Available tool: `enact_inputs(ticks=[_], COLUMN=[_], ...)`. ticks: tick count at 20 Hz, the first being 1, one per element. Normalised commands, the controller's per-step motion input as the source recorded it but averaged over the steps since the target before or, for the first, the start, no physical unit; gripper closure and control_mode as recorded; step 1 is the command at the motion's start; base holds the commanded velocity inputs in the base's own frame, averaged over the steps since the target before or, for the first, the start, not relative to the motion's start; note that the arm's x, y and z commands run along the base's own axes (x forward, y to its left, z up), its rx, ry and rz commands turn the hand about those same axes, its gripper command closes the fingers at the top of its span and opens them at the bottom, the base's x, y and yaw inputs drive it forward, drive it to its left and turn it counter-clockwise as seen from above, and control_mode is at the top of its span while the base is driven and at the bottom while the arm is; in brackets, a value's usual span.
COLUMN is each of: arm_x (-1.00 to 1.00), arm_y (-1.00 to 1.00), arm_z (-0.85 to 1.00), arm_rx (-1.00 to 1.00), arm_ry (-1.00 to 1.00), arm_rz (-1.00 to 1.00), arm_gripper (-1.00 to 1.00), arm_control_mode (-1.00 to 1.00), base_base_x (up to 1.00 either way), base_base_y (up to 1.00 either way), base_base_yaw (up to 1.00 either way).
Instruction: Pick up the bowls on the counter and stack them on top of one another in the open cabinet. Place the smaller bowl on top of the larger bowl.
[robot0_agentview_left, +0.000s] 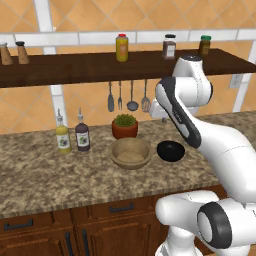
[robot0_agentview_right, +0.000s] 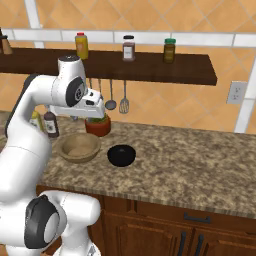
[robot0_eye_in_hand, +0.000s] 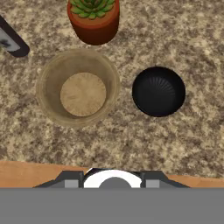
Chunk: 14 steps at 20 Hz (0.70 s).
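Bowls: tan bowl beside black bowl on counter; pincer state unclear.

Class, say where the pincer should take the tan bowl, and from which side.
Probably the tan bowl by its thick rim, from straight above, one finger inside: it sits upright and open. Its left side looks free of the plant pot and black bowl.
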Motion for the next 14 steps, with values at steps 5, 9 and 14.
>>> enact_inputs(ticks=[5, 9, 14], arm_x=[-0.31, -0.16, 0.00], arm_y=[-0.27, -0.33, -0.70], arm_z=[-0.21, -0.66, -0.95], arm_rx=[0.12, 0.14, 0.07], arm_ry=[0.00, 0.10, 0.11], arm_rz=[-0.07, -0.14, -0.16], arm_gripper=[-1.00, -1.00, -1.00], arm_control_mode=[-1.00, -1.00, -1.00], base_base_x=[0.00, 0.00, 0.00], base_base_y=[0.00, 0.00, 0.00], base_base_yaw=[0.00, 0.00, 0.00])
